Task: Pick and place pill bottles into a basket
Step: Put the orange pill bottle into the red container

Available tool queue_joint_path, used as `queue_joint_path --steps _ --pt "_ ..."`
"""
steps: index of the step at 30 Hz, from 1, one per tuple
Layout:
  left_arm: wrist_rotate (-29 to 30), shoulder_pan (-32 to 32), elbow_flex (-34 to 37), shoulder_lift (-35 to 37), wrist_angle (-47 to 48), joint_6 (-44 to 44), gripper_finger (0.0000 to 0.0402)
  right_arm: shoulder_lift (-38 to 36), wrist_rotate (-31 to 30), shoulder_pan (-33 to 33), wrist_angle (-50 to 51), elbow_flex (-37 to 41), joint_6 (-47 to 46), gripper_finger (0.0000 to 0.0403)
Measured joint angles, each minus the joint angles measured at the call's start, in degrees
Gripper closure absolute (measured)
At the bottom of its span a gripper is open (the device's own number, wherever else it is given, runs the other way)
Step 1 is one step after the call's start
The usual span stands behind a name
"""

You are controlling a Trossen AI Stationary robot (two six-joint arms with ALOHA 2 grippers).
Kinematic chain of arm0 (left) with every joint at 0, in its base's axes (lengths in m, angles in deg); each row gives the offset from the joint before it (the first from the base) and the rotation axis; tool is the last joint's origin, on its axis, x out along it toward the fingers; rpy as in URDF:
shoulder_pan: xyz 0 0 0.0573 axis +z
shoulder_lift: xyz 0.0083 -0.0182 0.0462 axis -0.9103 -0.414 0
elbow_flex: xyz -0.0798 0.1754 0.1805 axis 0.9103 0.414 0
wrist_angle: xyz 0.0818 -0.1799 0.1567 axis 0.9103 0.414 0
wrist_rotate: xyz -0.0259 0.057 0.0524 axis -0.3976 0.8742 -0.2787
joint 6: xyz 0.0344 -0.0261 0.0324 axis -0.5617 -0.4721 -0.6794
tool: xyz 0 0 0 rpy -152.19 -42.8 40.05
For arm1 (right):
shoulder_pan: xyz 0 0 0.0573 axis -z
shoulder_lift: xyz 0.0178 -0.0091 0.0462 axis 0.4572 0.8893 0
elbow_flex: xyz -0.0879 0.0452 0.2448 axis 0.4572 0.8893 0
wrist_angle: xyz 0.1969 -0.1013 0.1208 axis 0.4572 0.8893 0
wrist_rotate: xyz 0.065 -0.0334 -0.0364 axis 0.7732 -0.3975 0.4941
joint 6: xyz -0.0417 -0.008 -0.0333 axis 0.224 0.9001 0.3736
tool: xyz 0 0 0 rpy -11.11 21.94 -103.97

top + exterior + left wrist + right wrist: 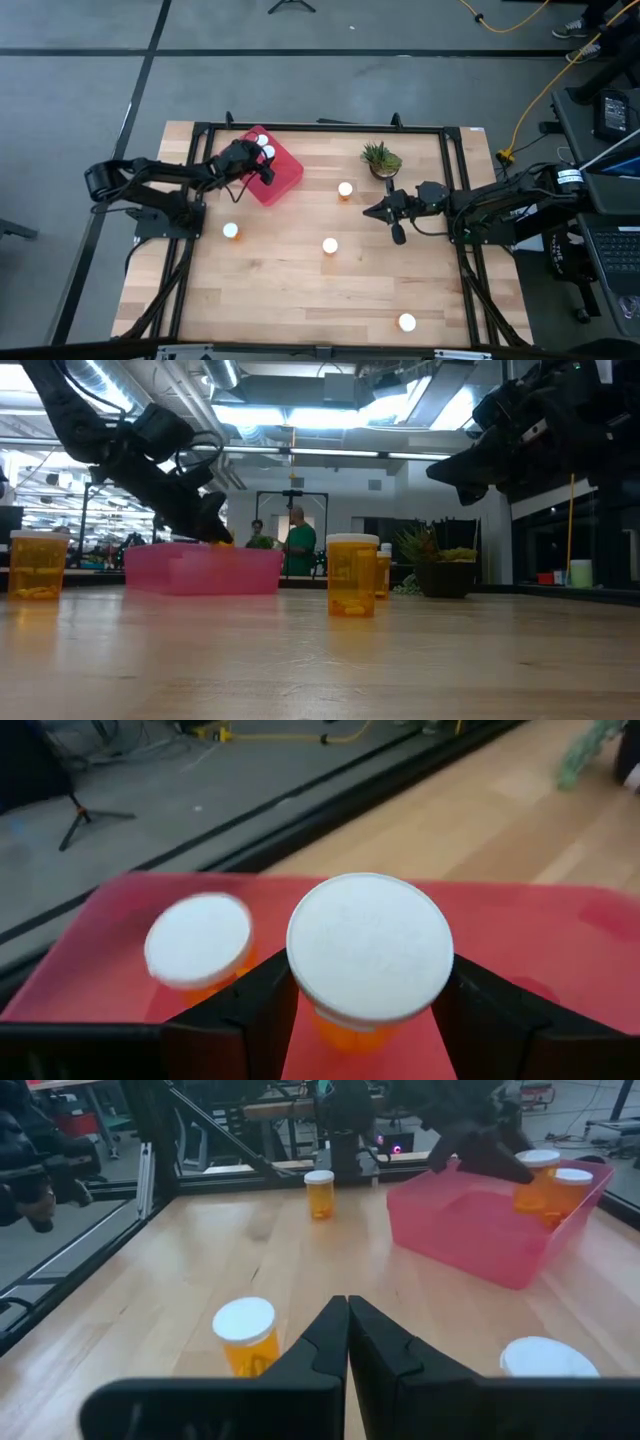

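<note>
The red basket point(278, 178) sits at the table's far left, and a pill bottle point(198, 942) stands in it. My left gripper point(266, 160) reaches over the basket from the left, shut on a second orange pill bottle with a white cap point(370, 948). My right gripper point(368, 211) hovers shut and empty above the table right of centre. Several more bottles stand upright on the wood: point(345, 189), point(231, 230), point(329, 245), point(406, 322). My left gripper pinches the bottle's orange body point(352, 1036) just under the white cap, one finger point(250, 1015) on each side. The fingers slant down from the table's left. The bottle is upright over the basket's floor; I cannot tell whether its bottom touches.
A small potted plant point(381, 158) stands at the far edge right of centre, close to my right arm. A black frame point(320, 126) runs round the table's edges. Bare wood lies across the table's near half between the loose bottles.
</note>
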Motion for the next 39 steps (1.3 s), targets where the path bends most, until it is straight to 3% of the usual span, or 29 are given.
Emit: queue_joint_path --steps 17,39 --pt "-1.3 0.9 -0.1 -11.1 -7.1 0.8 0.0197 0.0 0.0 0.0 0.1 0.0 0.1 0.0387" --pt "-0.8 0.9 0.0 -11.8 -9.0 -0.8 0.0197 0.0 0.1 0.0 0.2 0.0 0.0 0.0387"
